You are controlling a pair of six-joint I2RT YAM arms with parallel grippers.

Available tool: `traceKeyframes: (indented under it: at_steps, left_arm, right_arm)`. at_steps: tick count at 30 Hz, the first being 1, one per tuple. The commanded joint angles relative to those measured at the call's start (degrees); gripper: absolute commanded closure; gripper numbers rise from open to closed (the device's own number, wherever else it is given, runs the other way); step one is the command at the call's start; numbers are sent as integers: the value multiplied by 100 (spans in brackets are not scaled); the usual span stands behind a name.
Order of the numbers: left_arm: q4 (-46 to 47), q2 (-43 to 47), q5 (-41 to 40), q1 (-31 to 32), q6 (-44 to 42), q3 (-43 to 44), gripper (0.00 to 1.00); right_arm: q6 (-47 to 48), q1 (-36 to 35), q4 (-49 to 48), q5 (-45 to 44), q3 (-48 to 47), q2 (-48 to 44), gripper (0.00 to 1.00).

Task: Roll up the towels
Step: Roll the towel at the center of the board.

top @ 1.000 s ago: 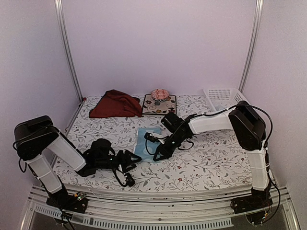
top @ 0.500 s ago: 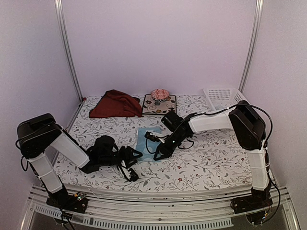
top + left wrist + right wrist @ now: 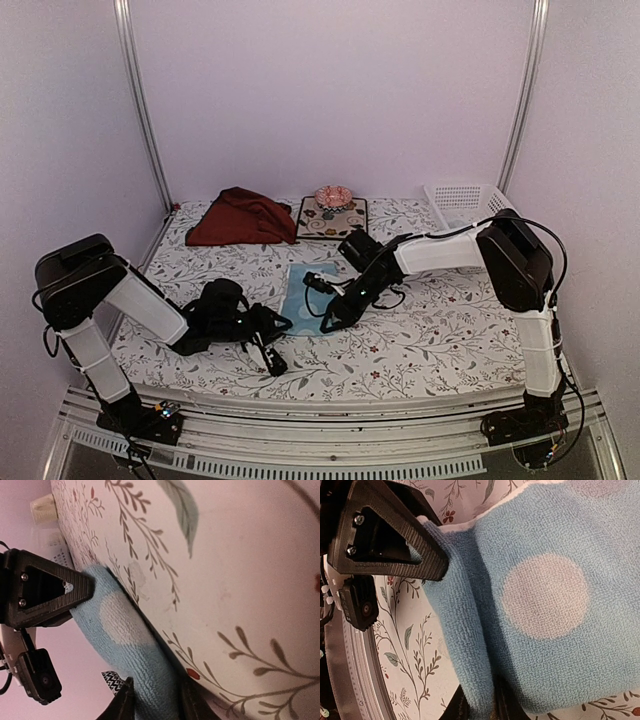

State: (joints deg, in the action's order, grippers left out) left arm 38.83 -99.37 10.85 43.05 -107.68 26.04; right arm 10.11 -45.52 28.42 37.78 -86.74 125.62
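the right fingers [image 3: 328,316] stand narrowly parted, pinching a turned-over fold at the near right corner of the light blue terry towel with white dots [image 3: 303,285]. the left fingers [image 3: 279,346] stand part open around the same near edge; whether they grip it i cannot tell. the towel lies about mid-way across the white floral-covered surface [image 3: 440,330]. this looks like the start of the roll. next, both pinches need to be firm and level, then turn the fold toward the far edge.
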Motion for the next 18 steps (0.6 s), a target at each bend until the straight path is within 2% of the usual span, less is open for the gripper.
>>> traceKeyframes:
  at_steps: [1,3,6,9,15,18]
  left_arm:
    - [-1086,-207,-158,-95,46,22,71]
    - [-1192,-237,-141,-95,176,105,79]
    - [-1491,-245,-111,-95,457,298,86]
    - [-1995,-190,44,-116,822,583,100]
    - [-2880,19,759,-276,1292,1096,100]
    - [-3460,116,1262,-418,1502,1384,100]
  right_arm:
    - [24,36,23,-34,-108,-79,77]
    - [71,38,43,-141,-93,-130,75]
    - [159,38,0,-446,-1,-273,68]
    - [237,32,-97,-1055,179,-545,60]
    - [596,-34,-760,-2228,1056,-1404,44]
    - [1070,-329,-1472,-3010,1784,-1841,38]
